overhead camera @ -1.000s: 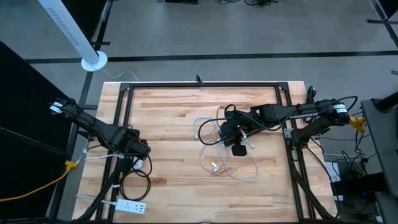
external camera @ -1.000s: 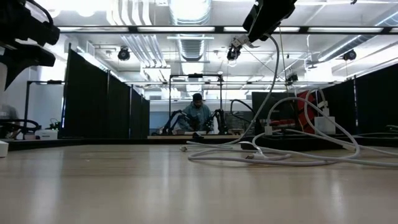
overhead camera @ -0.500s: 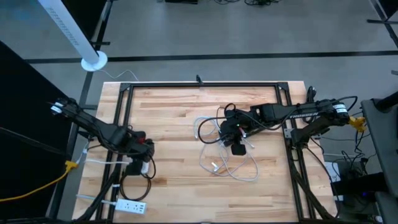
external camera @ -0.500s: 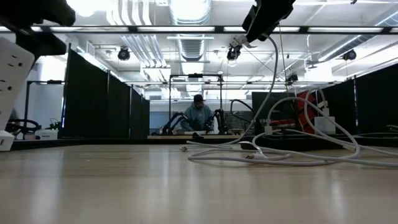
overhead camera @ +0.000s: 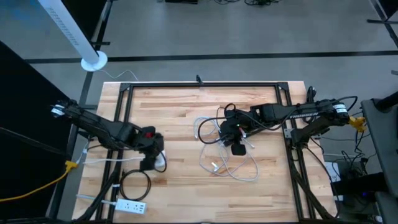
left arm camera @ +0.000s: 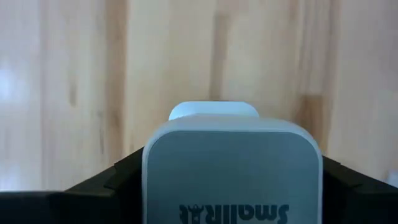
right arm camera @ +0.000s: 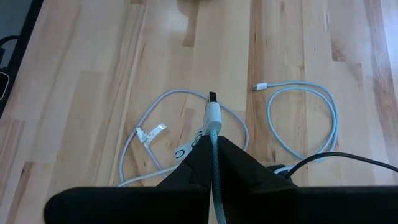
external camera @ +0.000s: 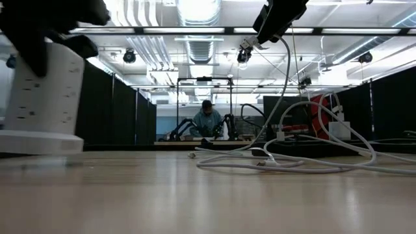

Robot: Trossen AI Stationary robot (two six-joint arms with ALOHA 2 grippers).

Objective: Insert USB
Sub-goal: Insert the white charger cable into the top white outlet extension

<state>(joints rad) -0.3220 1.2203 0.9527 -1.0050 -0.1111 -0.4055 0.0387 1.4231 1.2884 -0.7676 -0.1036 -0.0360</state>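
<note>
The USB plug point(right arm camera: 212, 98) juts from the right gripper's point(right arm camera: 212, 146) clenched fingers above the cable tangle point(overhead camera: 227, 158). The left gripper point(overhead camera: 148, 140), grasping the white power tower point(external camera: 44, 97), has carried it inward over the wooden counter point(overhead camera: 180, 112). A person point(external camera: 207, 120) sits in the room beyond.

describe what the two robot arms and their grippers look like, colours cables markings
Both arms are dark, slim jointed links. The left arm has a white tag near its outer end and a red spot by its wrist. The right arm has a white band and exposed black cabling at the elbow. The right gripper has two matte black wedge-shaped fingers.
</note>
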